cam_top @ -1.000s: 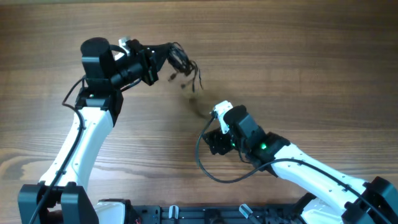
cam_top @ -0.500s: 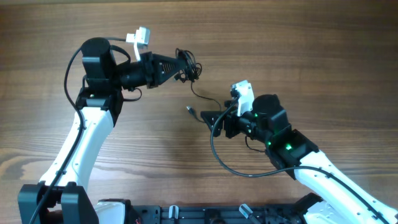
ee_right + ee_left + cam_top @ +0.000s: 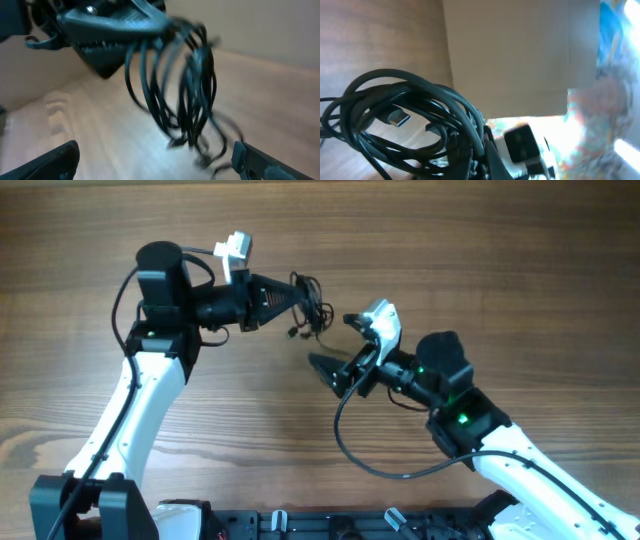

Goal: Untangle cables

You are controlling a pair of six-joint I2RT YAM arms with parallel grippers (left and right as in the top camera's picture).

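Upper centre, the left gripper pinches the cables in a dangling clump; the right gripper, spread wide below, may grab several strands and tighten the knot.

Motion blur smears the cables in the right wrist view, leaving the strands uncountable and the plug ends indistinct. The fingers of the right gripper are cropped by the bottom edge. Overhead, the left gripper loses its tips in the tangle, where individual cords are too fine to separate.
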